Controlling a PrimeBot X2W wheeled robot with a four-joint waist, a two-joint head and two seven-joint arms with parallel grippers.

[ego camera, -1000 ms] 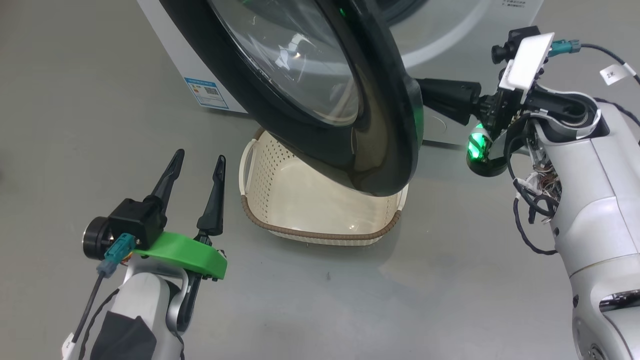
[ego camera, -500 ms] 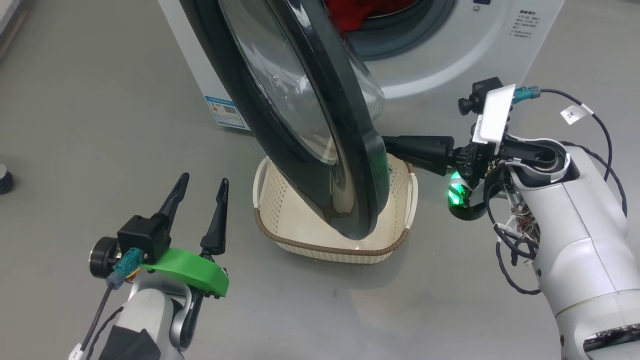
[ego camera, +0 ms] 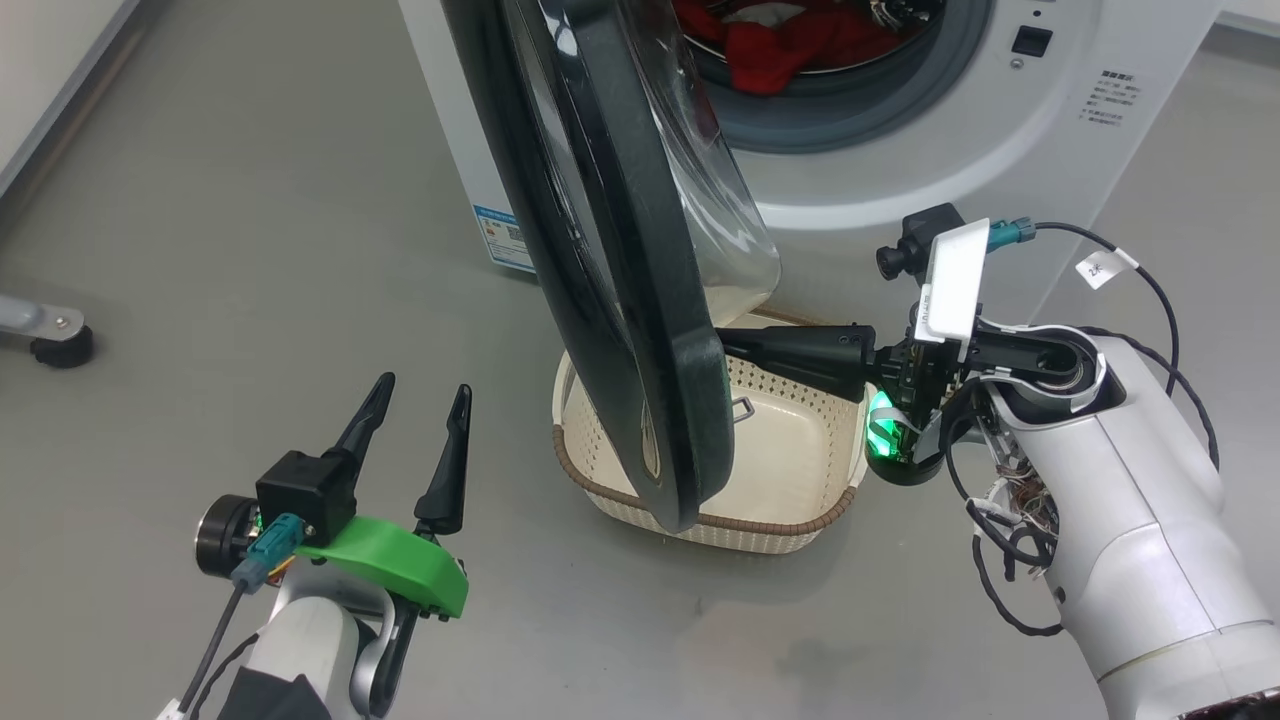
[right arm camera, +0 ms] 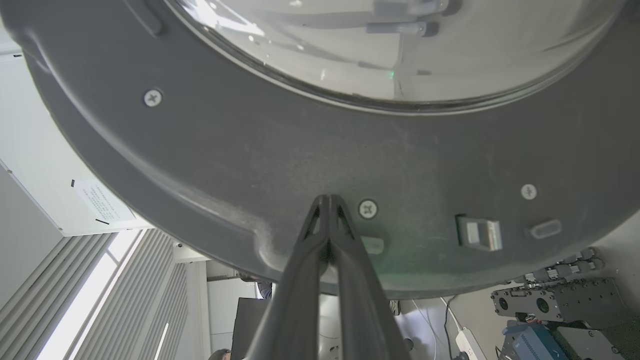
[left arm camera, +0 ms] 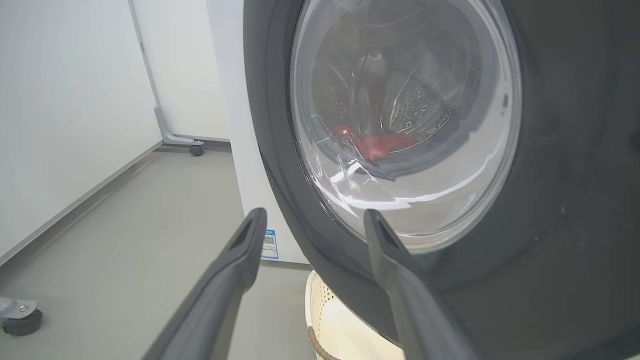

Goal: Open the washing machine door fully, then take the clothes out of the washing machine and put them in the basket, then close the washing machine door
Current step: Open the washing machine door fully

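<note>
Black-fingered, the left gripper (ego camera: 424,388) hangs spread and empty beside the washing machine door (ego camera: 640,330), which stands edge-on above the basket (ego camera: 760,525). The right gripper (right arm camera: 328,199), pressed together, touches the door's inner face. Opening looks unfinished, so push it wider before reaching the clothes (ego camera: 790,50) in the drum.

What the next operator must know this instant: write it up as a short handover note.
Left claw: open, empty, hovering over the floor to the left of the basket.
Right claw: shut, holding nothing, tips against the inner face of the washing machine door, near its latch.
The door is partly open, edge-on to the head camera, above the basket.
The red clothes are inside the washing machine.
The basket sits on the floor before the machine. Nothing seen in it, though the door hides part.
Done: door swung partway.
Left: open it fully, move clothes to basket, close door.
</note>
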